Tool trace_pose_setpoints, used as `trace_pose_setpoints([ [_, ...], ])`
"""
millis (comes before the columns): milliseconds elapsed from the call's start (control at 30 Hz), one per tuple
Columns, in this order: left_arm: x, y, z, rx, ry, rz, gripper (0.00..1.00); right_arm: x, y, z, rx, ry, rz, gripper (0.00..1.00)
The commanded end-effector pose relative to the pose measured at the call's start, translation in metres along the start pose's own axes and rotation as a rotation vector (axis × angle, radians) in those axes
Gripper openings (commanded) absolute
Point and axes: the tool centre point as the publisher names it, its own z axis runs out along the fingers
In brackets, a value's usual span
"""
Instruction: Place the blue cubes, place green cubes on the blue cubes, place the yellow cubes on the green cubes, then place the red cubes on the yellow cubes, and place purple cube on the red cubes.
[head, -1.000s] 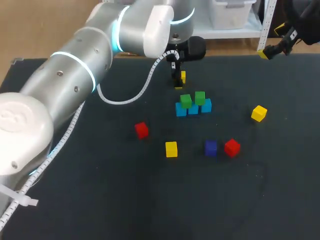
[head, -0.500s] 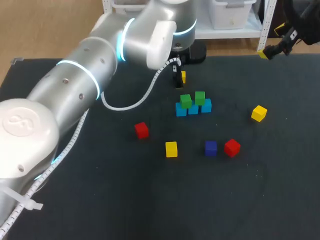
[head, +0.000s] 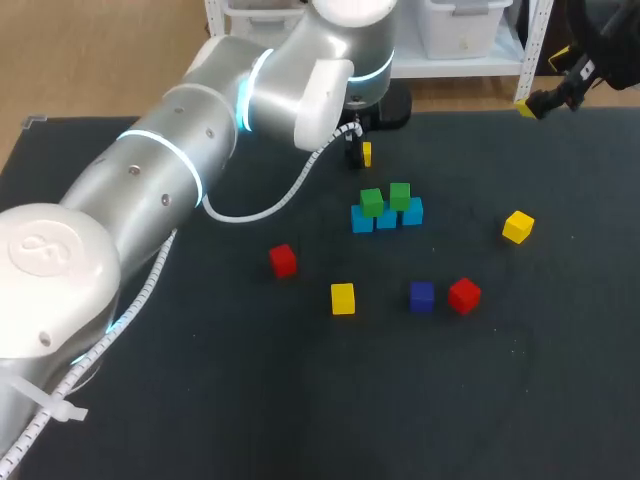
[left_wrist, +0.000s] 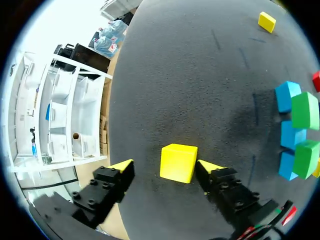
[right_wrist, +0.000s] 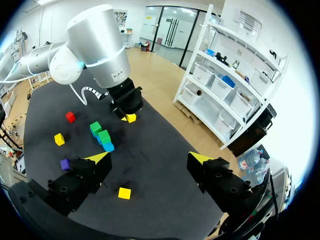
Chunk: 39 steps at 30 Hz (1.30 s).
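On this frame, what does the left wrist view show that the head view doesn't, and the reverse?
Left wrist only: the left claw stands open around a yellow cube, with a gap showing on either side of it.
Head only: the purple cube.
Both: three blue cubes in a row carrying two green cubes, and a lone yellow cube off to one side.

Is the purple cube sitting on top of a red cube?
No, the purple cube sits right on the table, next to a red cube, not on top of it.
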Motion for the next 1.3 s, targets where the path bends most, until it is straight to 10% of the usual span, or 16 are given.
trace_pose_setpoints([
  [33,-0.007,0.029,0.008,0.441,0.011,0.003,0.49,0.0,0.0,0.0,0.0,0.0,0.0,1.0],
  [467,-0.004,0.029,0.008,0.45,0.001,0.006,0.38,0.0,0.0,0.0,0.0,0.0,0.0,1.0],
  [700,-0.001,0.027,0.003,0.447,-0.013,-0.002,0.0,0.0,0.0,0.0,0.0,0.0,0.0,1.0],
  [1300,0.032,0.019,-0.04,0.423,0.006,-0.083,0.0,0.0,0.0,0.0,0.0,0.0,0.0,1.0],
])
